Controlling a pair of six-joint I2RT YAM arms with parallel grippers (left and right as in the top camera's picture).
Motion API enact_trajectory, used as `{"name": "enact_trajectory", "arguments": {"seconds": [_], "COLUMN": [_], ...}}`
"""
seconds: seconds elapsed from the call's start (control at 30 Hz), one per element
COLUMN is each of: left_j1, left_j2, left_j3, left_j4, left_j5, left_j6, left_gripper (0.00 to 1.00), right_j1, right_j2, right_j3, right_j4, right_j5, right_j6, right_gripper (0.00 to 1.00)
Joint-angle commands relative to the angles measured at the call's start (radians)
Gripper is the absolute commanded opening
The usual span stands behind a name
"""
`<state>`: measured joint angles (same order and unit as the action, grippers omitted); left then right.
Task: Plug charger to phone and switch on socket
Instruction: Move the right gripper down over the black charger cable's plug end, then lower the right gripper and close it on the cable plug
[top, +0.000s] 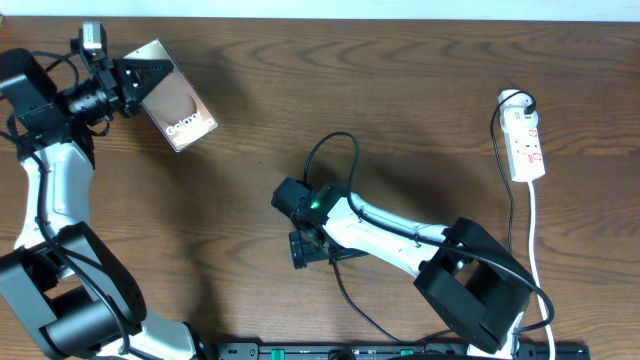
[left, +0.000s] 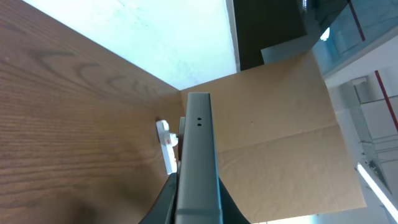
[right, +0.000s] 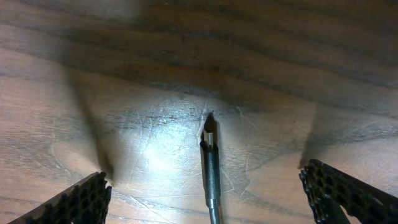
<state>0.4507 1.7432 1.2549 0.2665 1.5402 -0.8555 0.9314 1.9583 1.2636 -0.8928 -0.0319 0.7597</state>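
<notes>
Our left tool (top: 125, 78) is clenched on the phone (top: 178, 98), holding it at the far-left corner of the desk (top: 400, 80). Our right tool (right: 208, 190) is released at mid-desk, fingers wide apart. The charger (right: 210, 155) tip lies untouched on the wood between them. The socket (top: 524, 140) lies well apart, near the right edge.

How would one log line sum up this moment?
left hand: gripping phone | right hand: open above charger tip | socket: untouched

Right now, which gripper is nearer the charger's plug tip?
Right. The right gripper sits open astride the plug tip; the left gripper is far off, holding the phone.
</notes>
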Motion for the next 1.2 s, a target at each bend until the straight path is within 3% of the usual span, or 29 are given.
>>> {"name": "enact_trajectory", "arguments": {"seconds": [0.0, 0.17, 0.33, 1.17], "left_j1": [0.002, 0.002, 0.002, 0.002], "left_j2": [-0.011, -0.011, -0.011, -0.011], "left_j3": [0.005, 0.005, 0.005, 0.005], "left_j4": [0.005, 0.005, 0.005, 0.005], "left_j5": [0.031, 0.030, 0.031, 0.030], "left_j6": [0.018, 0.018, 0.018, 0.018], "left_gripper": [0.08, 0.07, 0.08, 0.07], "right_j1": [0.002, -0.016, -0.048, -0.113], "right_j2": [-0.010, 0.024, 0.045, 0.113], "right_j3": [-0.005, -0.005, -0.005, -0.005], "right_j4": [0.000, -0.003, -0.006, -0.017], "right_j5": [-0.016, -0.067, -0.113, -0.186], "right_j6": [0.022, 0.019, 0.009, 0.025], "right_gripper": [0.97, 0.92, 0.81, 0.58]}}
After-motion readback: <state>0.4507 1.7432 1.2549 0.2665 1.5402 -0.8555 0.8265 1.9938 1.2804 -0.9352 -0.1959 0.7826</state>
